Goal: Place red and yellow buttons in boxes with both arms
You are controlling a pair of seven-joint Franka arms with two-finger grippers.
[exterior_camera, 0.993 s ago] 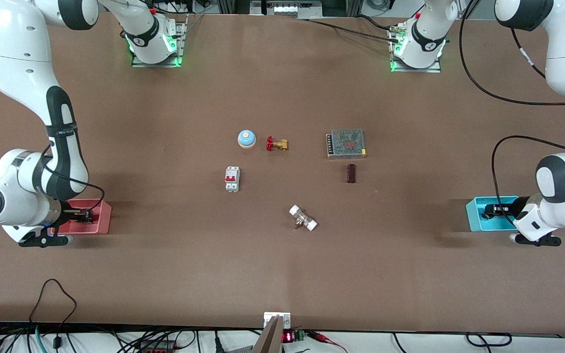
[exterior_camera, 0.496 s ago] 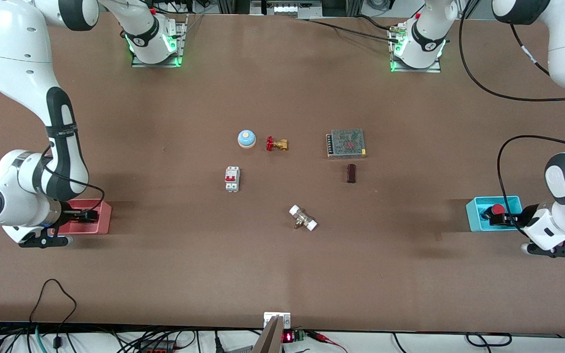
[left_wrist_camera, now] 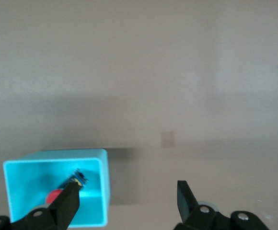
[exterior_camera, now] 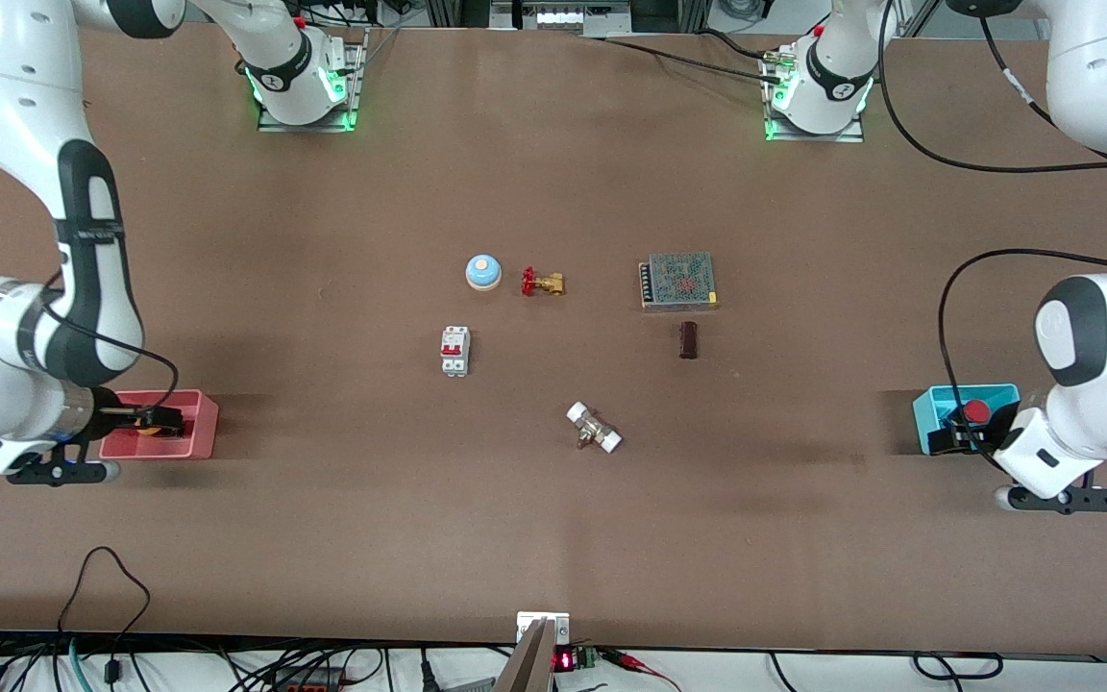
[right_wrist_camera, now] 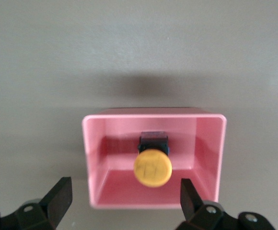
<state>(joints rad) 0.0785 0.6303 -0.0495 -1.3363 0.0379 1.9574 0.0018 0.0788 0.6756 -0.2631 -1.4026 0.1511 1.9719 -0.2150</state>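
both buttons lie inside their tubs, below the fingers and free of them — so each arm's next move looks to be straight up and away. the yellow button [right_wrist_camera: 152,166] lies on its side in the pink tub [right_wrist_camera: 206,143], cap toward the right gripper [right_wrist_camera: 124,199], whose fingers are spread wide and empty. the red button [exterior_camera: 975,411] sits in the cyan tub [left_wrist_camera: 33,175]; the left gripper [left_wrist_camera: 129,201], also wide and empty, is over the tub's edge. count — two buttons, two tubs, two grippers.

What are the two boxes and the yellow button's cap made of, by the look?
Pink box: likely moulded plastic, smooth with a soft sheen, thin rounded walls. Cyan box: seemingly the same, uniform bright colour, thin rim. Yellow button: cap looks like matte opaque plastic on a black body; material not certain.
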